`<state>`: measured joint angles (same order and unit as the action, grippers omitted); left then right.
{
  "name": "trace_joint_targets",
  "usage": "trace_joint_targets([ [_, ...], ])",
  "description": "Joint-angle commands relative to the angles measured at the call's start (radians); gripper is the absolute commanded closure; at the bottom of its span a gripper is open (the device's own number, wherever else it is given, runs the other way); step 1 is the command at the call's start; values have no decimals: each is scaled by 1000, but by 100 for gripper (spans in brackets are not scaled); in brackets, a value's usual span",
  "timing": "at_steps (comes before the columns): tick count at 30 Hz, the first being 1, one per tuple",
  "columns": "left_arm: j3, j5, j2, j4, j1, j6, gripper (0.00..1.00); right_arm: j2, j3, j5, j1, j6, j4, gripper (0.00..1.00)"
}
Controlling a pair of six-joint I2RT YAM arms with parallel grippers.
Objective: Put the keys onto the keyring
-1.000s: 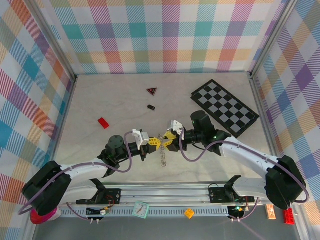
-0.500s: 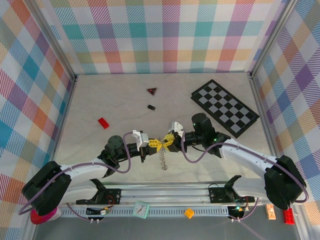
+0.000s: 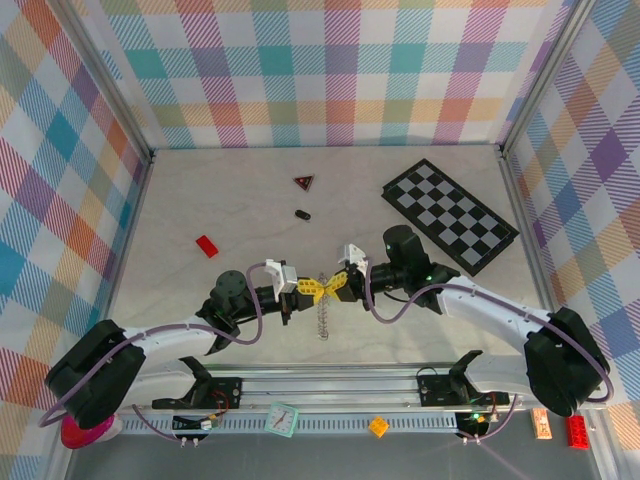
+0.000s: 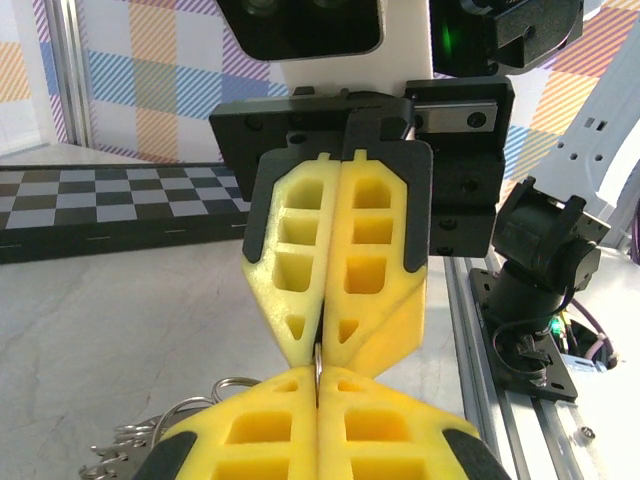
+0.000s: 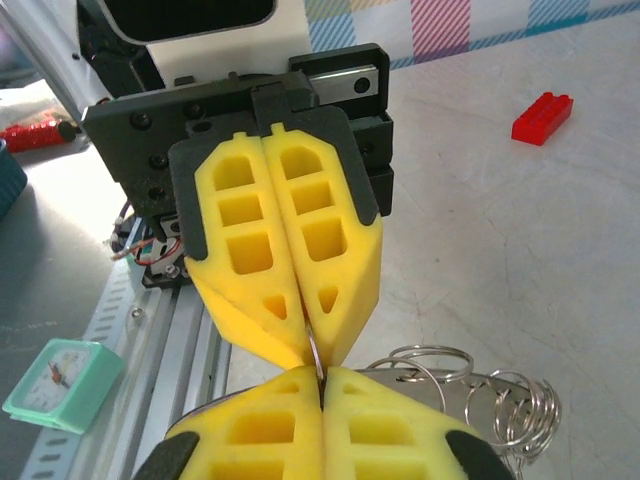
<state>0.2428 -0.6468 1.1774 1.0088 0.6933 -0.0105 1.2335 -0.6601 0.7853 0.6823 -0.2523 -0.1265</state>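
Note:
My left gripper and right gripper meet tip to tip above the table's near middle. Both are shut on the same thin metal loop of the keyring, which stands edge-on between the yellow pads. In the left wrist view my left gripper is at the bottom and the right gripper is just above it. The right wrist view shows the right gripper below the left gripper. The keys hang under the grippers as a silvery bunch with linked rings, partly hidden by the fingers.
A black-and-white chequered board lies at the back right. A dark red triangle and a small black oval piece sit behind the grippers, and a red brick to the left. The metal rail and a teal clock line the near edge.
My right gripper has closed from open onto the ring that the left gripper holds, and its tips now touch the left's. The hanging bunch swung slightly.

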Motion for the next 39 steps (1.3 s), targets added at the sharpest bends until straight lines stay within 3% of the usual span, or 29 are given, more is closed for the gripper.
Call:
trace_joint_targets([
  [1,30,-16,4,107,-8,26,100,4,-34,50,10,-24,22,100],
  [2,35,-1,-1,78,-8,26,100,-5,-42,46,10,-36,47,100],
  [6,72,34,-64,-146,3,-49,82,-30,-91,-17,19,-100,190,100],
  [9,130,59,-110,-398,43,-176,81,-23,-142,-81,45,-151,325,100],
  [23,180,71,-155,-655,51,-296,70,-12,-217,-183,100,-259,477,100],
  [29,201,41,-128,-671,52,-306,72,16,-248,-199,126,-271,498,100],
  [39,224,-8,-91,-672,52,-339,100,50,-271,-205,149,-278,527,100],
])
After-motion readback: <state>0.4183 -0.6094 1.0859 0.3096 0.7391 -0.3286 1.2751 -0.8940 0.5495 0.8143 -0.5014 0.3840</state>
